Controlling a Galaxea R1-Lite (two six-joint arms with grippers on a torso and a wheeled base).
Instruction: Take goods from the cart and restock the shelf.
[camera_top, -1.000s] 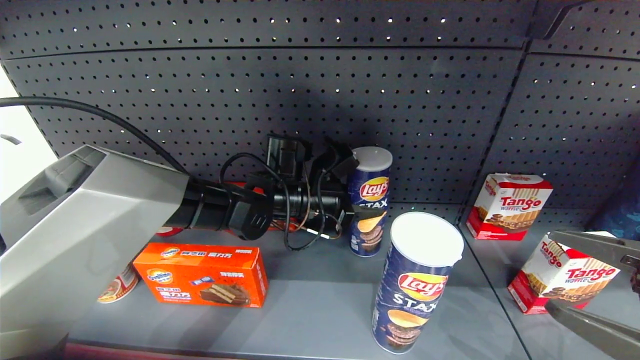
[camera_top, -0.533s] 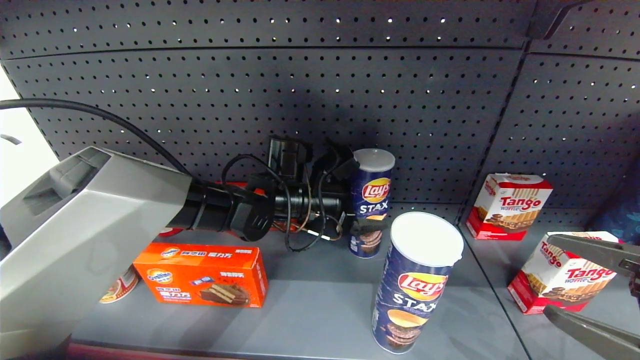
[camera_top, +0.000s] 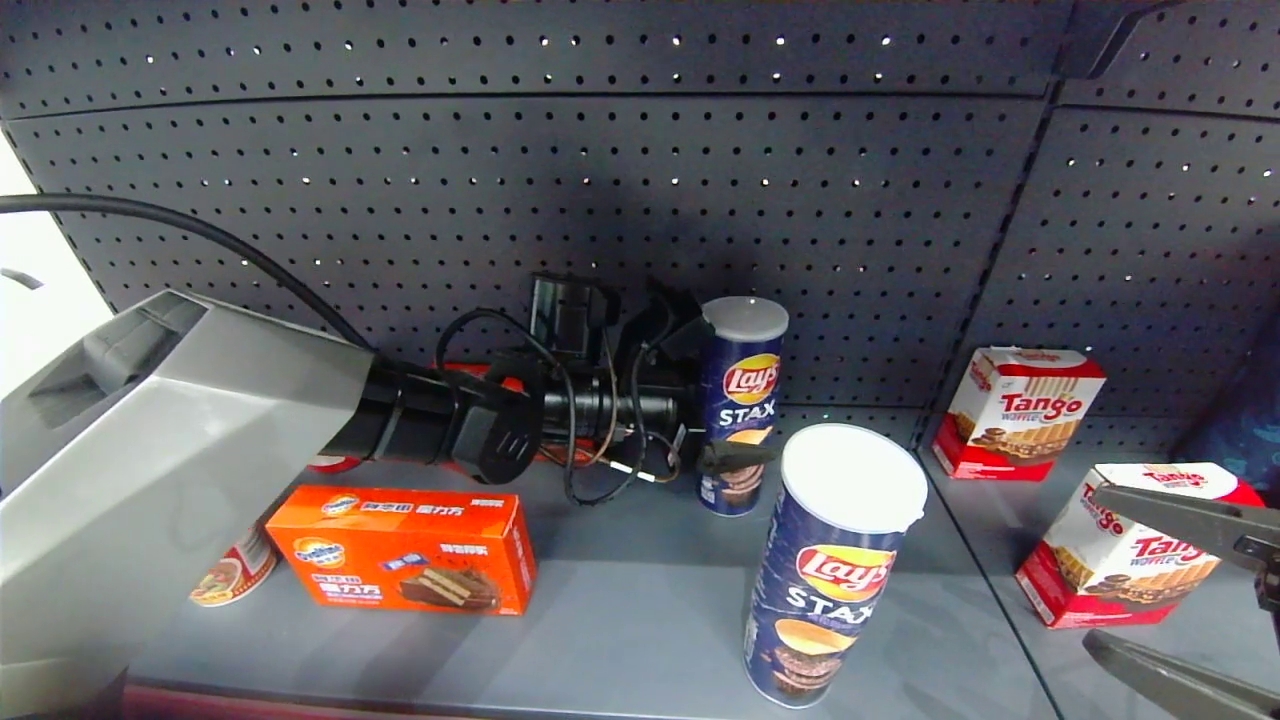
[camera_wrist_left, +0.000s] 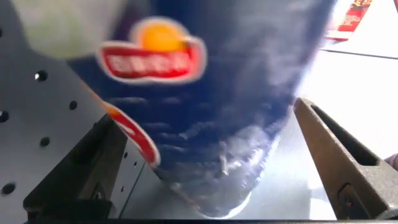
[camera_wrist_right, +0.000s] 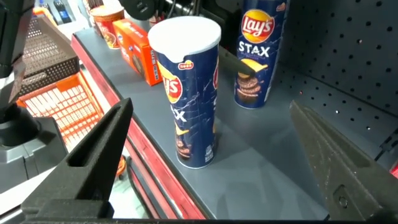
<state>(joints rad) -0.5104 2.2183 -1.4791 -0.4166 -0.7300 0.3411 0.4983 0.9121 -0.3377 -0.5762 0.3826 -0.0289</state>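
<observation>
Change: left gripper (camera_wrist_left: 208, 155) has let its jaws out around the rear dark-blue cylindrical chips can with the white lid (camera_top: 742, 400). One dark finger (camera_top: 738, 457) now sticks out across the can's lower front, a little lower than a second ago. The can has nudged very slightly to the right and stands upright at the back of the grey metal shelf (camera_top: 620, 620), close to the perforated back panel. In the left wrist view the can sits between both fingers with a sliver of gap on one side, so it reads as spread open and straddling, not clamping. Right gripper (camera_top: 1092, 563) has dropped a little lower at the shelf's right end, jaws wide apart and holding nothing, near the front red-and-white wafer box (camera_top: 1130, 580). The second identical blue can (camera_top: 835, 570) at the front and the orange flat snack box (camera_top: 400, 550) are unmoved. Judgement: this can counts as placed. Left arm likely needs to back straight out without clipping it, then return to the orange wire cart (camera_wrist_right: 50, 106).
</observation>
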